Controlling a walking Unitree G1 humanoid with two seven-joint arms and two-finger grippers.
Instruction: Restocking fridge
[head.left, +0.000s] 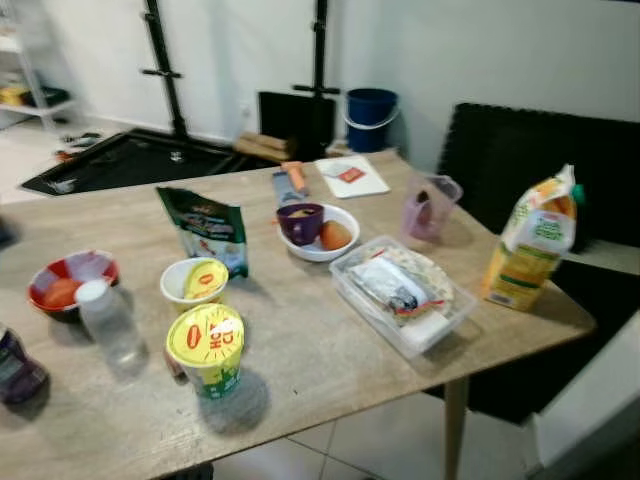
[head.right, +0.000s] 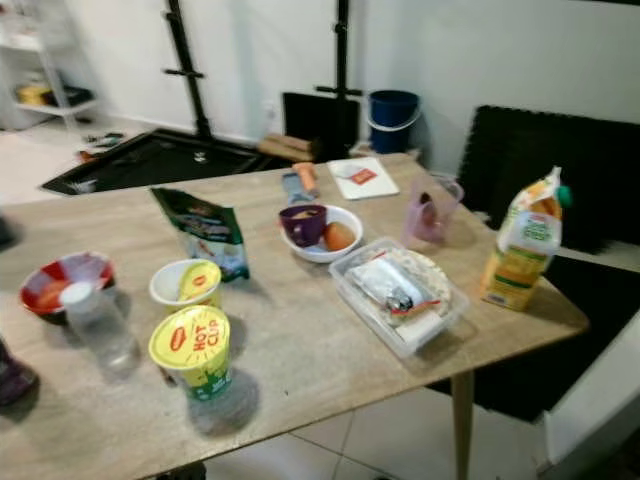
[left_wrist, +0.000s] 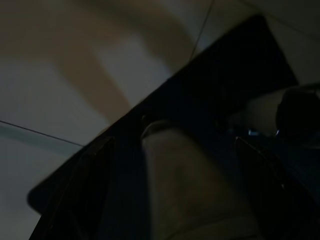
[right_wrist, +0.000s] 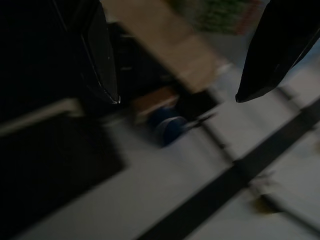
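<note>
One upright juice carton (head.left: 532, 240), orange-green, gabled top, near table (head.left: 320, 330) corner

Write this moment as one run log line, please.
stage: facing table | juice carton upright at right edge | hot cup near front | right claw open, moving

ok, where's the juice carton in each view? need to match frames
Left eye view: juice carton upright near the table's right edge.
Right eye view: same carton, same spot.
Left wrist view: too dark to make it out.
Right wrist view: blurred, cannot identify it.
Shared landmark: clear plastic container just left of the carton.
</note>
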